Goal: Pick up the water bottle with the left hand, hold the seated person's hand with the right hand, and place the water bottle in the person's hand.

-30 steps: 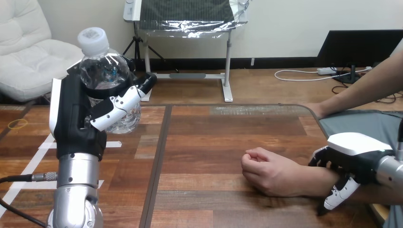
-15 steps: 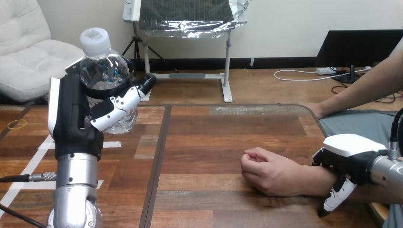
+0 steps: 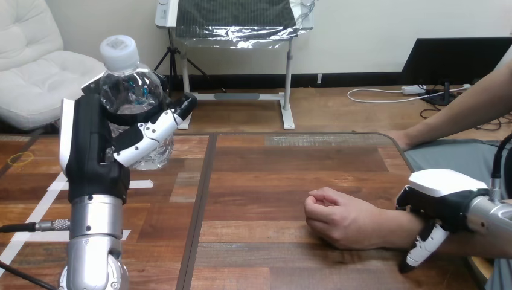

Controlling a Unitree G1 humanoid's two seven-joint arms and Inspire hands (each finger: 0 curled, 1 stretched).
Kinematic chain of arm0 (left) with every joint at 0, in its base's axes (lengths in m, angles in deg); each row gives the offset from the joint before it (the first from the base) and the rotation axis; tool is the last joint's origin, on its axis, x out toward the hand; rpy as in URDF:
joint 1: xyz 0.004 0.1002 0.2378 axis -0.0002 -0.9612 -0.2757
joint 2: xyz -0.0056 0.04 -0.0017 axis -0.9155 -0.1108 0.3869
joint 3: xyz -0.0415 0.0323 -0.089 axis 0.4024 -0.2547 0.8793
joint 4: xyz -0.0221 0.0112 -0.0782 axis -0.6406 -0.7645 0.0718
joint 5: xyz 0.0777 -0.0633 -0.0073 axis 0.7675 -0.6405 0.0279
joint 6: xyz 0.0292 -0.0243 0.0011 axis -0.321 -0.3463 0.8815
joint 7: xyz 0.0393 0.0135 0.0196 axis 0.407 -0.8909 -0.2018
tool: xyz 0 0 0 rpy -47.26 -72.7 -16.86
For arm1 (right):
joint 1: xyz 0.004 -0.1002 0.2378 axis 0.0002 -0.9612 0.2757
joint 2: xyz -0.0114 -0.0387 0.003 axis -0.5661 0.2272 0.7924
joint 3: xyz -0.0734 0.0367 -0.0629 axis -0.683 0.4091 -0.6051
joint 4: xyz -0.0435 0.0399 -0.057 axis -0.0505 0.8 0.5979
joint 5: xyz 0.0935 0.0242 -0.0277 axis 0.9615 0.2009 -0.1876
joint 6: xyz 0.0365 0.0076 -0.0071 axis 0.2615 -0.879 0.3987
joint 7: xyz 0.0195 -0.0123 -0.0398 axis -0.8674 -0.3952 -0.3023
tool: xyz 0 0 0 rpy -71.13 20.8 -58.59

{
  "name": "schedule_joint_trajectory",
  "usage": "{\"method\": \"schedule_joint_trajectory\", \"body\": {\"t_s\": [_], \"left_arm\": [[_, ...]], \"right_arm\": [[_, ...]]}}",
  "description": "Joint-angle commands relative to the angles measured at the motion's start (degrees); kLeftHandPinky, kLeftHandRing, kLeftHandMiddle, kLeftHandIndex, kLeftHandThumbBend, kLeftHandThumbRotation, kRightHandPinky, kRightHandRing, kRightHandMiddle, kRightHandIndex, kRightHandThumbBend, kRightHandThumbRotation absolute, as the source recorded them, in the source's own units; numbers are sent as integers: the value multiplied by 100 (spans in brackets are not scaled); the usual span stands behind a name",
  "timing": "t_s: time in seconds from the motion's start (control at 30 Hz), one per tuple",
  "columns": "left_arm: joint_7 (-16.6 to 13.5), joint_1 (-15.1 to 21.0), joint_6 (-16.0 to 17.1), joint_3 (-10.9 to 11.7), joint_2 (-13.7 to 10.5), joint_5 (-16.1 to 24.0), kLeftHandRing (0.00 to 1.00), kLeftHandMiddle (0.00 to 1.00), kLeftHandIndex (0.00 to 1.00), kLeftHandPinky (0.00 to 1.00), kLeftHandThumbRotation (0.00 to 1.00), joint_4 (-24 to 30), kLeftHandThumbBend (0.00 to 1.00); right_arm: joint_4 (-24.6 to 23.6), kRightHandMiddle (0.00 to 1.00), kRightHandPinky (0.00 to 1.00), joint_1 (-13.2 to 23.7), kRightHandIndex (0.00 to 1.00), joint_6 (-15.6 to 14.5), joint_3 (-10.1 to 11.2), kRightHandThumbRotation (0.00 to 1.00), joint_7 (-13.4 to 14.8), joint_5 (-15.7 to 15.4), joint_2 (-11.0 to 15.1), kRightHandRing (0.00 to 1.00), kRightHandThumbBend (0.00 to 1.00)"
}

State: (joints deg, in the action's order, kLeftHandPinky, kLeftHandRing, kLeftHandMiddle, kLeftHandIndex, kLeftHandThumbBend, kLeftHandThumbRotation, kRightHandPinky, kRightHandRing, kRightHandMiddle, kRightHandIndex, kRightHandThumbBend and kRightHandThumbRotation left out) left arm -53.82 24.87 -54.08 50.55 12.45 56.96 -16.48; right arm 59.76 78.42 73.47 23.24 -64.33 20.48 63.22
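Right hand (image 3: 444,200) crept inward over person's wrist (image 3: 395,228), grip unclear | left hand (image 3: 93,151) clamped on water bottle (image 3: 130,90), aloft | handover was pending

one water bottle (image 3: 130,90), one person's hand (image 3: 338,220)

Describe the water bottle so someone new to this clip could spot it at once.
At the left of the wooden table the robot's left hand stands upright. Its fingers curl round the bottle, which is upright too. It is the only clear thing there, with a white cap on top.
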Motion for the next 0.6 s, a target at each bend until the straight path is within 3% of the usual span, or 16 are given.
{"method": "schedule_joint_trajectory", "body": {"t_s": [0.0, 0.57], "left_arm": [[7, 315, 138, 55, -41, -31, 28, 34, 41, 22, 0, 135, 57], [28, 335, 138, 89, -44, -34, 28, 34, 41, 22, 0, 119, 58]], "right_arm": [[199, 46, 25, -147, 55, -16, -348, 31, -29, -100, -372, 35, 98], [149, 46, 28, -255, 52, -53, -283, 26, 179, 106, -537, 37, 97]]}}
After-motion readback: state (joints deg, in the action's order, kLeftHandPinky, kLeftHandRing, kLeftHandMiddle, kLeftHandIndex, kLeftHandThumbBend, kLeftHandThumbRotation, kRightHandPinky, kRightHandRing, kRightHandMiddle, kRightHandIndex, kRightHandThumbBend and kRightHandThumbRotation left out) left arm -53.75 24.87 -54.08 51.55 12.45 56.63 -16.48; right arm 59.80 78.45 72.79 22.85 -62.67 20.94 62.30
